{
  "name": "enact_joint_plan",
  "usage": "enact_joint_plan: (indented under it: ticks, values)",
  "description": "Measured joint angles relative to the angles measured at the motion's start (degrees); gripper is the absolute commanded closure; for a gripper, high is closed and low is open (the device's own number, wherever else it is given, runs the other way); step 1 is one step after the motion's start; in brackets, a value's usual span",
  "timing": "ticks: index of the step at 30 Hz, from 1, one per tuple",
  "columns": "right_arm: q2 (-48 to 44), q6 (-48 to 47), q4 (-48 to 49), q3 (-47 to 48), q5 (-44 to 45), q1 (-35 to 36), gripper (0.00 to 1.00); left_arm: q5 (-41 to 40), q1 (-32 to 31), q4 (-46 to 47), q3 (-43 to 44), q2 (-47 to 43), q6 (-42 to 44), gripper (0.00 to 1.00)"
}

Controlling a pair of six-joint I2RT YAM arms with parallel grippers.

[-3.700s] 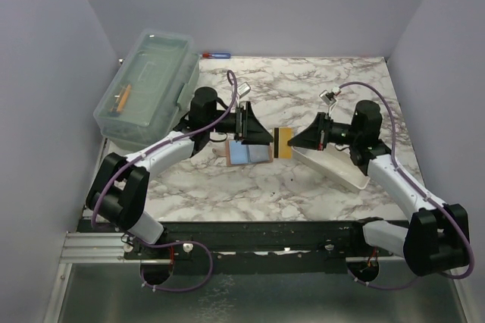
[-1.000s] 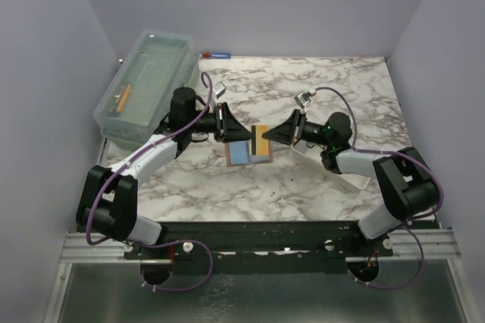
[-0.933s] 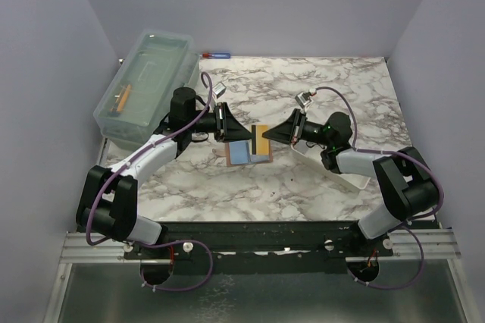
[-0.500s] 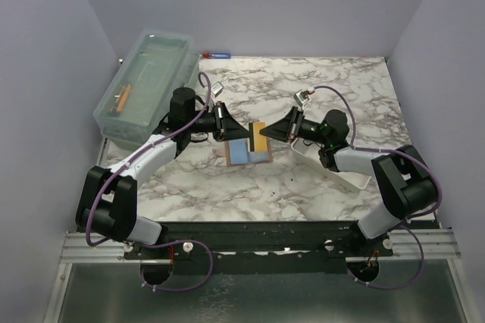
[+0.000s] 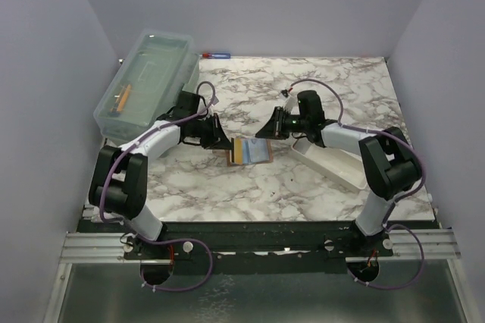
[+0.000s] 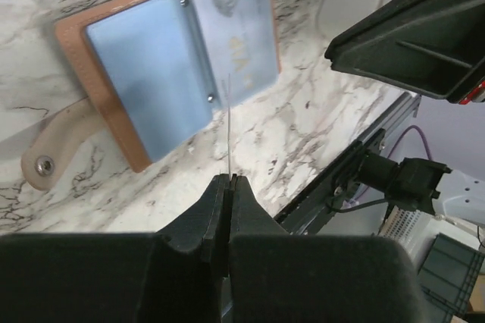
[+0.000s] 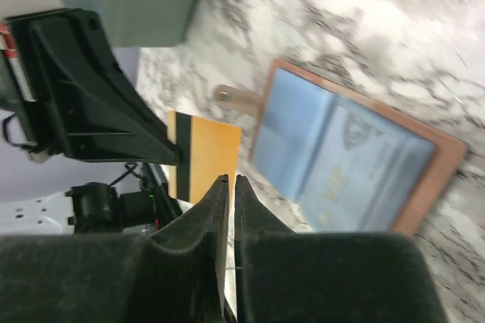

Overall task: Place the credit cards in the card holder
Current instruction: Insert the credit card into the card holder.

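Observation:
The card holder (image 5: 259,158) lies open on the marble; its blue lining (image 6: 148,73) shows, with a light blue credit card (image 6: 239,39) in its right pocket. My left gripper (image 5: 225,143) is shut on the tan-gold credit card (image 5: 239,152) with the dark stripe, held on edge over the holder's left side. In the left wrist view that card (image 6: 227,122) is a thin line rising from the left gripper (image 6: 229,177). My right gripper (image 5: 263,131) hovers just right of it. The right gripper (image 7: 227,179) holds nothing and is shut but for a slit, facing the card (image 7: 208,158).
A clear lidded box (image 5: 148,84) stands at the back left, close behind the left arm. A long white tray (image 5: 333,165) lies to the right under the right arm. A red and blue screwdriver (image 5: 214,55) rests by the back wall.
The tan-gold card has passed from my right gripper to my left, which closed on it. The right gripper let go and stayed near the card. Both grippers now sit lower over the holder.

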Motion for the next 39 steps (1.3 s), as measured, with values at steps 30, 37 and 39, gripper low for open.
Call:
enact_joint_plan:
  ticks: [30, 37, 39]
  values:
    - [10.4, -9.3, -10.8, 4.0, 10.3, 0.3, 1.00, 11.8, 0.5, -2.3, 7.8, 19.5, 1.9, 1.00]
    - [10.4, -9.7, -10.8, 4.1, 10.4, 0.3, 1.00, 13.1, 0.9, -2.1, 8.1, 22.3, 0.5, 1.00]
    - [10.4, -9.8, -10.9, 4.2, 10.6, 0.3, 1.00, 13.3, 0.9, -2.0, 8.2, 22.7, 0.2, 1.00]
